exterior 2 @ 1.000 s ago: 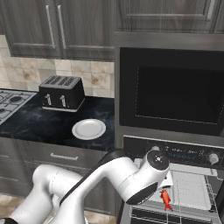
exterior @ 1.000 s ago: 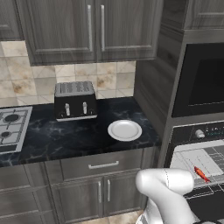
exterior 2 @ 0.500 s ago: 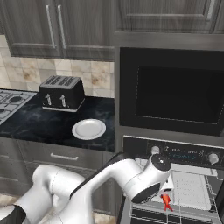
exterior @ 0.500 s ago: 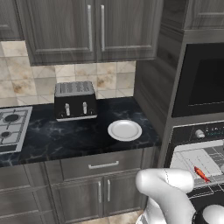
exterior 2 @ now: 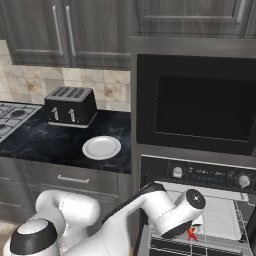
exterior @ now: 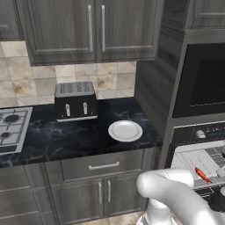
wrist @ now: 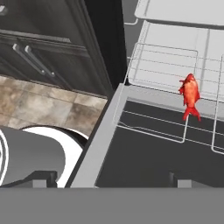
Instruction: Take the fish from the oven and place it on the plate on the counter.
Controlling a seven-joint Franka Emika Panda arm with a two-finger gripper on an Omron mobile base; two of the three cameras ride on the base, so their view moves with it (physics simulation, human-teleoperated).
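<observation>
Fish on the pulled-out oven tray

Oven (exterior 2: pixel 200 180) standing open at the right of the counter (exterior: pixel 66 136), pale tray (wrist: pixel 175 57) drawn forward. White plate (exterior: pixel 125 131) lying bare on the counter beside the toaster (exterior: pixel 75 100). Red fish (wrist: pixel 190 94) resting at the tray's front edge, tail hanging over the wire. Gripper (wrist: pixel 113 178) hovering well apart from the fish, fingertips barely in sight, so cannot tell how wide
</observation>
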